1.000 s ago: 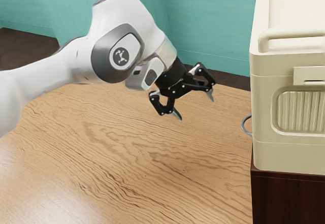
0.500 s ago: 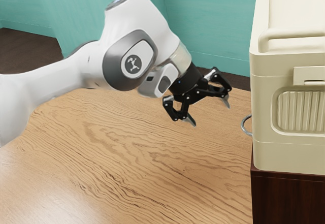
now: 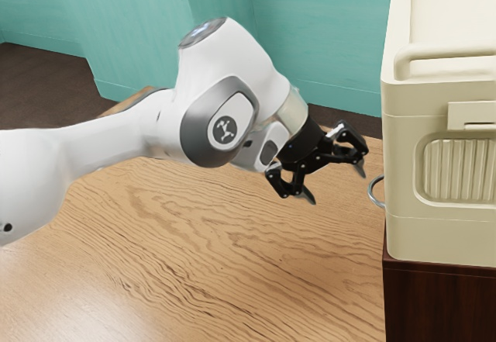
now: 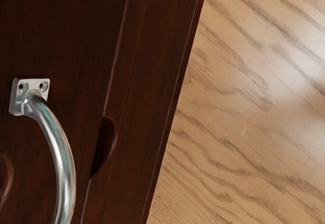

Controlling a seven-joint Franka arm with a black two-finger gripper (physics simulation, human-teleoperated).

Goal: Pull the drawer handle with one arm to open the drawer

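Observation:
The black gripper (image 3: 336, 186) stands open above the wooden table, with nothing between its fingers. A short gap separates it from the curved metal handle (image 3: 373, 192), which juts out beside the cream case in the exterior view. In the wrist view the silver handle (image 4: 64, 167) is fixed by a screwed plate to the dark wooden drawer front (image 4: 61, 41); its lower end is cut off. A thin seam runs along the dark wood beside the handle.
A cream case (image 3: 439, 237) rests on the dark wooden cabinet (image 3: 434, 303) at the exterior view's right, close beyond the fingertips. The wood-grained table (image 3: 232, 264) spreads below the arm. Teal walls (image 3: 318, 32) stand behind.
My gripper has moved toward the exterior view's right and slightly lower, nearer the handle, still open. The handle, case and cabinet have not moved.

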